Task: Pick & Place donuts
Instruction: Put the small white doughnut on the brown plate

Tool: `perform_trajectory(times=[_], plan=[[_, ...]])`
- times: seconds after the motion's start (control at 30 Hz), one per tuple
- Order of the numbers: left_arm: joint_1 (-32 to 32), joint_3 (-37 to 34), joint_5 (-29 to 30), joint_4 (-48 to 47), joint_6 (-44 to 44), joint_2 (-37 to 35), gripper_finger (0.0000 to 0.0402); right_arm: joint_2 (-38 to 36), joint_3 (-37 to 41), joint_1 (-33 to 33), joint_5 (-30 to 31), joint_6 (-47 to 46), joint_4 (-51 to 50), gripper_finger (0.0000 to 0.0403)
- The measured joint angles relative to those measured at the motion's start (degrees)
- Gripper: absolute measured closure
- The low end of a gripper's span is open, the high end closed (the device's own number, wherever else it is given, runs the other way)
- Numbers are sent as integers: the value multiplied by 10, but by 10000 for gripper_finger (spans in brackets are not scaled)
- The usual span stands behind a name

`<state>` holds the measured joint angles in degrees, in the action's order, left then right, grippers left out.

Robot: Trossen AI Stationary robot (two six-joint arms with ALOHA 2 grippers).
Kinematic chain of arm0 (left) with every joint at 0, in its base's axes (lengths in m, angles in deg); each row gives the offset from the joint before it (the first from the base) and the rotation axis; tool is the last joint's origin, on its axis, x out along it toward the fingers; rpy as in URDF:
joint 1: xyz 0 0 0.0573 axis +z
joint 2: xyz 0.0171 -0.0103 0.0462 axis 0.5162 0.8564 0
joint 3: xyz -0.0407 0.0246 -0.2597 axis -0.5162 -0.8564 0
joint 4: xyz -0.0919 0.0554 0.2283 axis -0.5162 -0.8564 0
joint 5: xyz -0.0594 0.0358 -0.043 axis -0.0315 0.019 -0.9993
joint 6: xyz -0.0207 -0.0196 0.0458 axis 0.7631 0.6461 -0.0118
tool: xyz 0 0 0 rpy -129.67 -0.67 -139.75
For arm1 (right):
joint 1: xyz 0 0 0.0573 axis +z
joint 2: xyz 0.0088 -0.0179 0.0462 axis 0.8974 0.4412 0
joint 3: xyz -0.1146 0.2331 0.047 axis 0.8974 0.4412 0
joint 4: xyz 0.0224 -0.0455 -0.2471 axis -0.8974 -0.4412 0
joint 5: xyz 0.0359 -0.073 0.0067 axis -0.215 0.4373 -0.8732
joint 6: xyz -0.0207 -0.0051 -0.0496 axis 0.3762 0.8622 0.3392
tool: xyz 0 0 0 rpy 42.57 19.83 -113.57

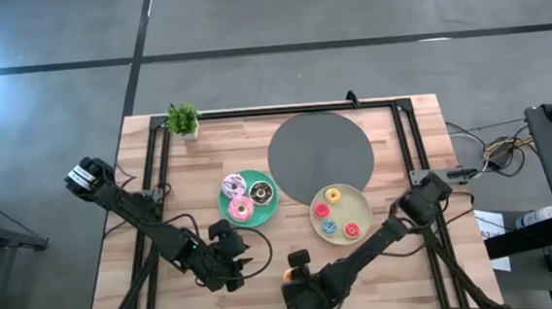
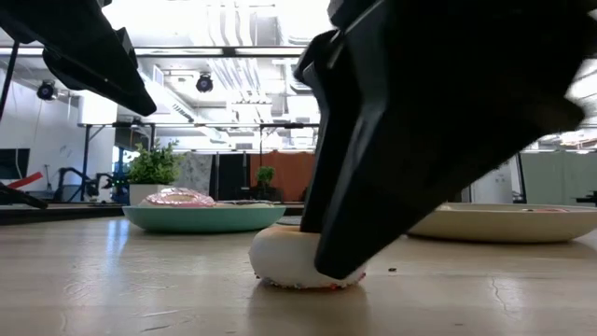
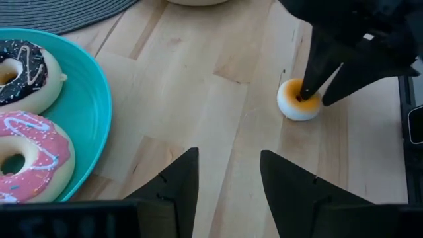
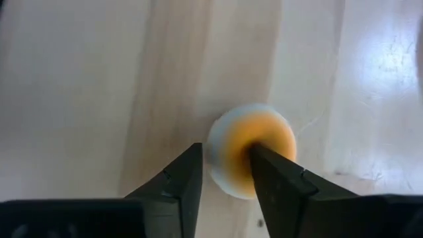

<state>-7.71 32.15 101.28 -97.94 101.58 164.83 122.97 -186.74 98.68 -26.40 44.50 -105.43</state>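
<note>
progress: three large donuts sit on teal plate [image 1: 223, 209], four tiny ones on pale-yellow plate [image 1: 362, 210]. one orange-iced donut [image 4: 251, 158] left on counter [image 1: 382, 274], near front edge. right gripper [image 4: 225, 173] down on it, fingers straddling its rim, one in the hole, not yet lifted. left gripper [image 3: 228, 173] nearby, fingers apart, empty.

The right gripper [image 2: 326, 252] hides part of the orange donut [image 2: 280, 266] in the low view.
</note>
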Motion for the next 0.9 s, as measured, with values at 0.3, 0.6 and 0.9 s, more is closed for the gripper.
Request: perform_trajectory(times=[0.3, 0.6, 0.9], plan=[[0, 0, 0, 0, 6, 0, 266, -3, 1, -26, -3, -48, -4, 363], [13, 0, -19, 54, -23, -2, 266, -120, 38, -33, -55, -199, -13, 393], [24, 0, -39, 256, -221, -67, 266, -382, 314, -50, -149, -394, 366, 394]])
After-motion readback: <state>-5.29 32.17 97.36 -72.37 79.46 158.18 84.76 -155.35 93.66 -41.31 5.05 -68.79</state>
